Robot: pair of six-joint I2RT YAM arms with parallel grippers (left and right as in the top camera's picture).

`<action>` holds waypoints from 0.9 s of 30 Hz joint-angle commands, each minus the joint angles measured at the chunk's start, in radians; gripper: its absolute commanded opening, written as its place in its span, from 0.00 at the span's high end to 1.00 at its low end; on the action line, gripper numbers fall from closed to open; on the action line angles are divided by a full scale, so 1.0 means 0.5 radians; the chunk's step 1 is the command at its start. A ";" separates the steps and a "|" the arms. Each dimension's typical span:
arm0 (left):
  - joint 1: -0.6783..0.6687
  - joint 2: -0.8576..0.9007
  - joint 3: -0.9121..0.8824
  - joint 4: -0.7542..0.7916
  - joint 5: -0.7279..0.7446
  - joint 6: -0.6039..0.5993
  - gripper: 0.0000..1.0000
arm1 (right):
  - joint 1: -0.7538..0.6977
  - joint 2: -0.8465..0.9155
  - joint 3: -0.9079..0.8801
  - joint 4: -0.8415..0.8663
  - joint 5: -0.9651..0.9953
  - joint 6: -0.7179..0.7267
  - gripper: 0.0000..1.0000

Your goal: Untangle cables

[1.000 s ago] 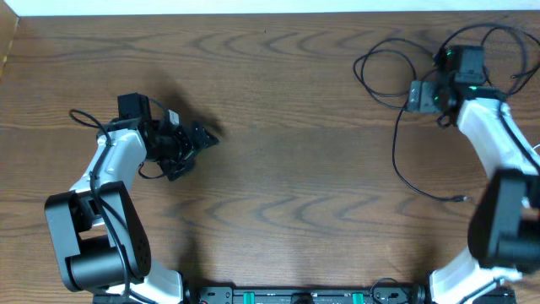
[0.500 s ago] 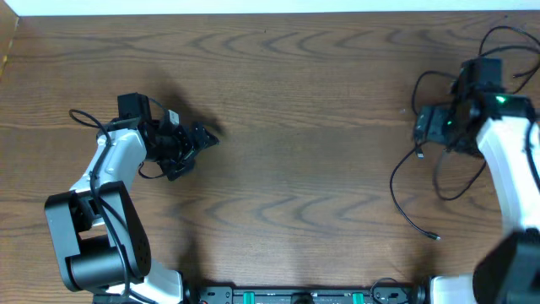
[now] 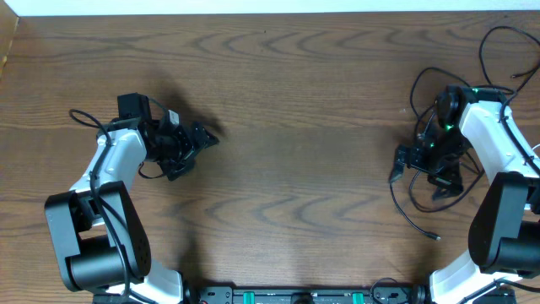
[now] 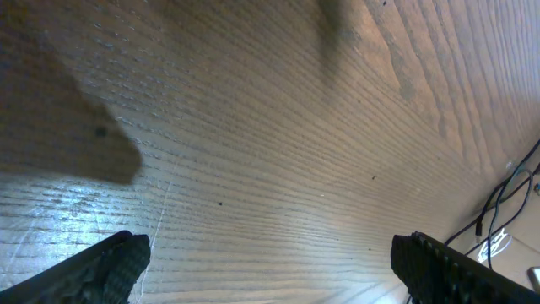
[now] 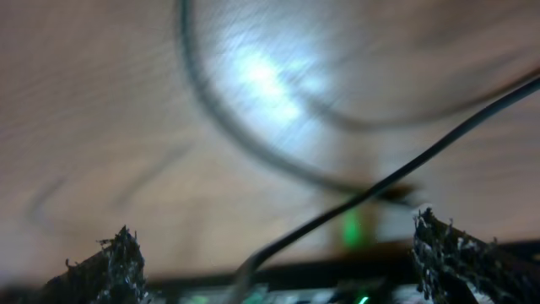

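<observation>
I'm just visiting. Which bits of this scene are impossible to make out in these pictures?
- Right wrist view: blur smears the cables; which cord is which, or whether one touches the right pincer, is unclear.
- Overhead: the right arm covers part of the tangle; cords run off the right edge.
- Overhead: the plug end is too small to identify.

My cables [image 3: 398,209], thin black cords, lie in loose overlapping loops at 3 o'clock in the overhead view, one loop arching up toward 2 o'clock, one strand trailing toward 4 o'clock to a small plug end [image 3: 434,237], and close up one cord [image 5: 371,190] slants across, blurred
</observation>
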 commanded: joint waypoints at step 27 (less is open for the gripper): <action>0.009 0.008 0.009 0.000 -0.019 -0.002 0.02 | 0.006 -0.098 0.133 0.519 0.151 -0.147 0.17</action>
